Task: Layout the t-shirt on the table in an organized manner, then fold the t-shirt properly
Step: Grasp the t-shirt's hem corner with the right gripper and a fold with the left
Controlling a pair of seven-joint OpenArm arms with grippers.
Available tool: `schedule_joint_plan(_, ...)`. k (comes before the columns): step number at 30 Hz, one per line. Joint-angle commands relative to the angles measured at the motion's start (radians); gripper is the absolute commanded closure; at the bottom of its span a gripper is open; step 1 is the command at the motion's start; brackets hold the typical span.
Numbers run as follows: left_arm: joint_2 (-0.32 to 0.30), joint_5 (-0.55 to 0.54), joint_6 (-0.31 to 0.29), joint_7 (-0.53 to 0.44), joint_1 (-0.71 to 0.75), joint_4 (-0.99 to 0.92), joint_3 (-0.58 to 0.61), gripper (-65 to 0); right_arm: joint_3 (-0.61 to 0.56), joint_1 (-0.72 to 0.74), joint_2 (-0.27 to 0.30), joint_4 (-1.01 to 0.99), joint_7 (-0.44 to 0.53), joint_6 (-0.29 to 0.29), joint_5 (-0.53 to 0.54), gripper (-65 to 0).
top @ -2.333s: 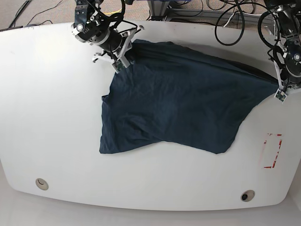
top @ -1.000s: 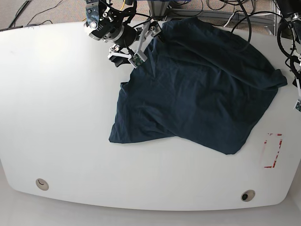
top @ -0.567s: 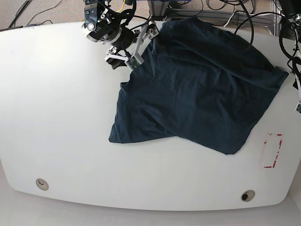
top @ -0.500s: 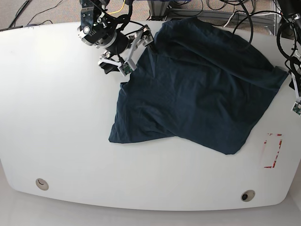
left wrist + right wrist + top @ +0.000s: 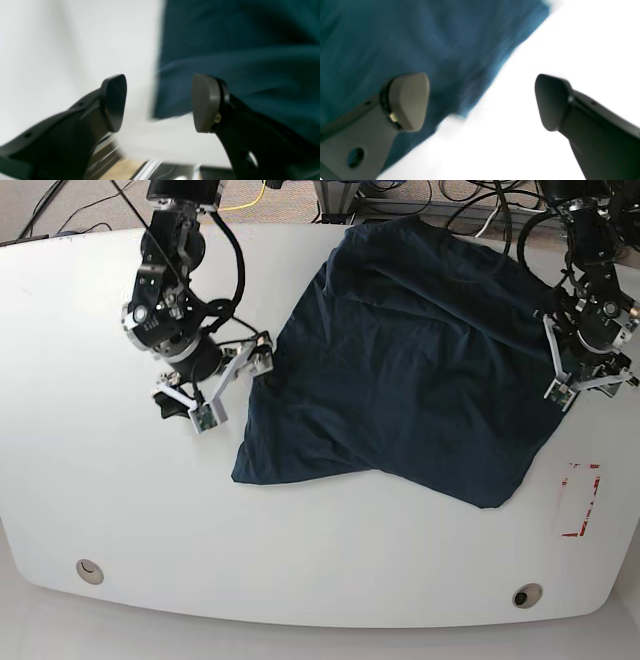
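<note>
In your base view, the t-shirt lies spread but rumpled on the table, its top edge reaching the table's far rim and its lowest corner pointing toward the red tape mark, which sits just off the shirt's near right side; two round grommet holes lie well below the shirt near the table's front edge. Your right gripper hangs just off the shirt's left edge, jaws spread wide and holding nothing, one finger close to the fabric and the other out over bare table. Your left gripper is at the shirt's right edge, jaws also parted, with nothing pinched between them as far as this view lets you judge. In your left wrist view, the left gripper shows two separated pads with the shirt's edge and a corner running between them on the white table; the picture is smeared, so you cannot tell whether either pad touches cloth. In your right wrist view, the right gripper is released, one pad over the shirt and the other over bare table, the shirt's edge crossing the gap
</note>
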Motion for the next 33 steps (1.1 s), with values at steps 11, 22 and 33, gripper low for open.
schedule_joint_plan(11, 0.136, 0.009, 0.007, -0.011, -0.008, 0.019, 0.041, -38.5, 0.049, 0.326, 0.058, -0.358, 0.088, 0.008, 0.015, -65.0)
schedule_joint_plan(22, 0.160, 0.009, 0.007, -0.011, -0.001, 0.019, 0.087, -38.5, 0.055, 0.487, 0.132, -0.742, 0.274, 0.008, 0.020, -65.0)
schedule_joint_plan(33, 0.162, 0.009, 0.007, -0.011, 0.001, 0.019, 0.107, -38.5, 0.050, 0.550, 0.147, -0.971, 0.435, 0.008, 0.018, -65.0)
